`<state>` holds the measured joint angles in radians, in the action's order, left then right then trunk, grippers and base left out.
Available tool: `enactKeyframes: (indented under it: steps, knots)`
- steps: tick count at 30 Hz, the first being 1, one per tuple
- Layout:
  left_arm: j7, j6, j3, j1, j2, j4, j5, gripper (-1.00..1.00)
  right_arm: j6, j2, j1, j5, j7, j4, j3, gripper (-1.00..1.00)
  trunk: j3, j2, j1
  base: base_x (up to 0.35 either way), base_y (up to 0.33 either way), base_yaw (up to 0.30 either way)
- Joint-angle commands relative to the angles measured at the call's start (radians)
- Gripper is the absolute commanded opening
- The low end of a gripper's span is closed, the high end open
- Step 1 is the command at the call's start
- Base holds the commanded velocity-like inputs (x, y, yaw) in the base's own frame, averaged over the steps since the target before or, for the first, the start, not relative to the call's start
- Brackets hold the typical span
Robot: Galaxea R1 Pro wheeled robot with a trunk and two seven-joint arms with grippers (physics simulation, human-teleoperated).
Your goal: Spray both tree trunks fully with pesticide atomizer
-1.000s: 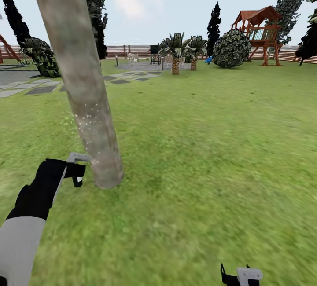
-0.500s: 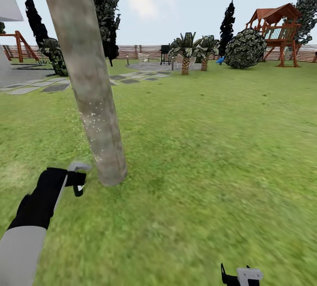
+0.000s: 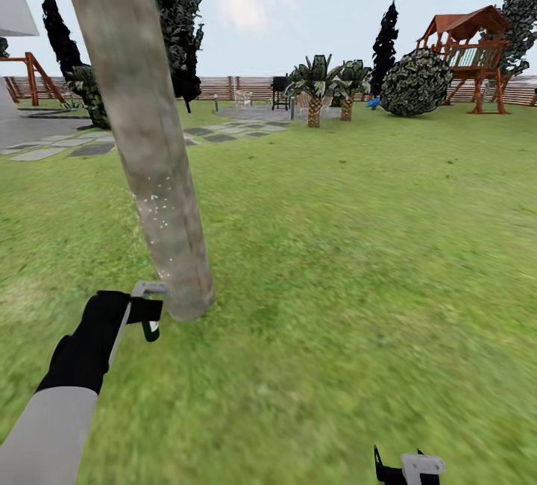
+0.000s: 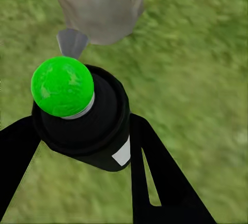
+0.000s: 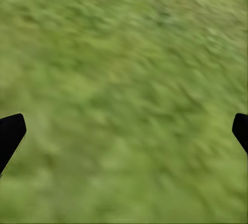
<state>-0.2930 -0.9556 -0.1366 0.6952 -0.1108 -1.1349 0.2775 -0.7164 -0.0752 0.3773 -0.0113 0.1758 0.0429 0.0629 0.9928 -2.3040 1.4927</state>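
head view has our left gripper (image 3: 149,310) at about eight o'clock in the frame, just beside the foot of the tree trunk (image 3: 145,134), which leans up toward eleven o'clock. white specks of pesticide (image 3: 160,209) dot the lower bark; the upper bark looks bare. we judge this trunk only partly covered.

our left fingers (image 4: 150,167) are clamped on the pesticide atomizer (image 4: 85,120). in the left wrist view its top carries a bright green dot, and the grey nozzle points at the trunk base (image 4: 98,6). the bottle itself is too small to make out from the head camera.

our right gripper (image 3: 406,468) sits at five o'clock by the frame's lower edge. its wrist view shows the two finger tips (image 5: 10,133) far apart over blurred grass (image 5: 124,100), holding nothing.

risks, as we judge them: the nozzle aims low, so spray may keep landing near the root and on the grass while the higher bark stays dry. the gripper is so near the bark that a small base move could knock it against the trunk and twist the bottle in our hold.

the head camera gives the coverage pattern; the left wrist camera gives the aim and the grasp.
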Motion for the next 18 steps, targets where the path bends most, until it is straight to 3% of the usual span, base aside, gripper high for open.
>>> enactKeyframes:
  steps: [1, 7, 10, 13, 18]
  knots:
    - [0.000, 0.000, -0.001, 0.000, -0.002, 0.001, 0.000, -1.00, 0.000, 0.000, 0.000, 0.000, 0.000, 0.000, 0.000, 1.00, 0.000, 0.000, 0.000, 0.327, 0.000, 0.000]
    - [0.001, 0.001, -0.026, -0.002, -0.034, 0.011, 0.000, -1.00, 0.000, 0.000, 0.000, -0.001, 0.001, 0.000, 0.000, 1.00, 0.000, 0.000, 0.000, 0.289, 0.000, 0.056]
    - [0.002, 0.020, -0.021, -0.005, -0.021, 0.048, -0.004, -1.00, 0.000, 0.000, 0.000, 0.000, 0.001, 0.000, 0.000, 1.00, 0.000, 0.000, 0.000, 0.041, 0.000, 0.256]
    - [0.002, 0.089, -0.023, -0.006, -0.018, 0.113, -0.003, -1.00, 0.000, 0.000, 0.000, -0.001, 0.001, 0.000, 0.000, 1.00, 0.000, 0.000, 0.000, 0.005, 0.000, 0.135]
    - [0.002, 0.108, -0.029, -0.006, -0.052, 0.131, -0.005, -1.00, 0.000, 0.000, 0.000, 0.000, 0.001, 0.000, 0.000, 1.00, 0.000, 0.000, 0.000, 0.000, 0.000, 0.013]
